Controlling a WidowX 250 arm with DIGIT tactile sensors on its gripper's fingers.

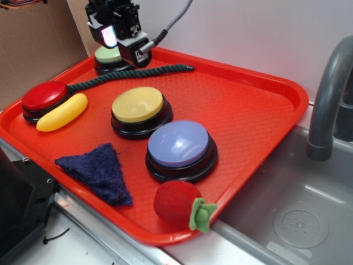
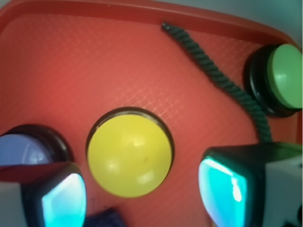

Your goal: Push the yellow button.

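Observation:
The yellow button (image 1: 138, 105) (image 2: 129, 158) has a domed yellow top on a black base and stands mid-tray. My gripper (image 1: 122, 45) hangs high over the tray's back left, above the pale green button (image 1: 108, 56) and apart from the yellow one. In the wrist view the gripper (image 2: 142, 198) is open, with its two glowing fingertips (image 2: 64, 201) far apart on either side of the yellow button below. Nothing is held between them.
On the red tray (image 1: 248, 105) are a blue button (image 1: 179, 144), a red button (image 1: 44, 96), a yellow banana toy (image 1: 62, 112), a dark rope (image 1: 132, 75), a navy cloth (image 1: 99, 170) and a strawberry toy (image 1: 179, 204). A sink with a grey faucet (image 1: 328, 99) lies to the right.

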